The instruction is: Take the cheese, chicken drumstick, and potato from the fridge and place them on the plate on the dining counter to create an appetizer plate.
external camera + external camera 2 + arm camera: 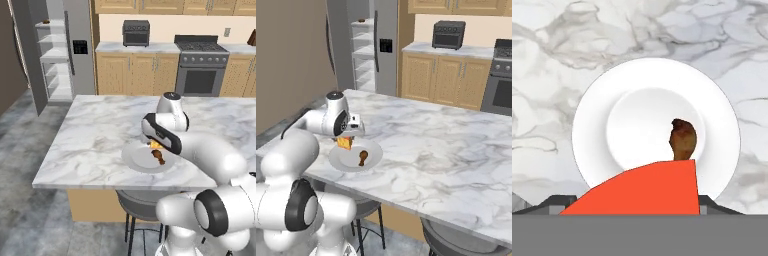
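Note:
My gripper (346, 139) hangs just above the near side of the plate (338, 161), shut on the cheese (346, 144), a yellow-orange wedge. In the hand view its red rind face (642, 192) sits between the fingertips, over the plate's rim (592, 115). The chicken drumstick (683, 140) lies on the plate, right of centre. From the left base view the cheese (156, 145) is beside the drumstick (159, 156), over the plate (132, 159) on the dining counter (95, 130). The fridge (55, 50) stands open at the back left, with a small brown lump, the potato (46, 21), on its top shelf.
A grey stool (135, 202) is tucked under the island's near edge below the plate. Another stool (456, 240) stands further right. The wall counter carries a toaster oven (136, 32) beside the stove (201, 65). Bare marble (446, 140) spreads right of the plate.

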Available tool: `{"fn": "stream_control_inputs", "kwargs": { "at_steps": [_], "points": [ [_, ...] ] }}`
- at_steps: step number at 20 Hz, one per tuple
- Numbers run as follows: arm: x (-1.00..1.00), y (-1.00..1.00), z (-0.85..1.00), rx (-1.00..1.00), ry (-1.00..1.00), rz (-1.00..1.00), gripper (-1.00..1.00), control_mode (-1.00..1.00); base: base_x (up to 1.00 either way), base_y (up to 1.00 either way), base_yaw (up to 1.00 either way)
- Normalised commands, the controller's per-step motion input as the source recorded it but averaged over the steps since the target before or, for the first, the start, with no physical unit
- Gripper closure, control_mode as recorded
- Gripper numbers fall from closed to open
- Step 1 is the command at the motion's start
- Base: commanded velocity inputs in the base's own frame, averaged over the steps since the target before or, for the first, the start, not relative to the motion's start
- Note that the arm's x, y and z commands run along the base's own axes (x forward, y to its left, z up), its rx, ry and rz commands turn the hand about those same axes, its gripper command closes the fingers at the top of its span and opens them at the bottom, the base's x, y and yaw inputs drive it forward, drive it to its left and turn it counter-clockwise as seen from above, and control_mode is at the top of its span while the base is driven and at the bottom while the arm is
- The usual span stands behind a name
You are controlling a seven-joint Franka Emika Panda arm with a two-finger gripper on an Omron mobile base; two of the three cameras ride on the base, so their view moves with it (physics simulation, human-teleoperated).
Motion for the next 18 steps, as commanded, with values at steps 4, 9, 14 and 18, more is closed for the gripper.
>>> {"fn": "stream_control_inputs", "kwargs": {
  "at_steps": [4, 9, 14, 18],
  "points": [
    [0.34, 0.04, -0.38, 0.0, 0.0, -0.01, 1.0, -1.0, 0.0, 0.0, 0.0],
    [0.15, 0.01, -0.35, 0.0, 0.0, -0.02, 1.0, -1.0, 0.0, 0.0, 0.0],
    [0.1, 0.0, -0.4, 0.0, 0.0, -0.02, 1.0, -1.0, 0.0, 0.0, 0.0],
    [0.23, 0.03, -0.37, 0.0, 0.0, -0.04, 1.0, -1.0, 0.0, 0.0, 0.0]
  ]
}}
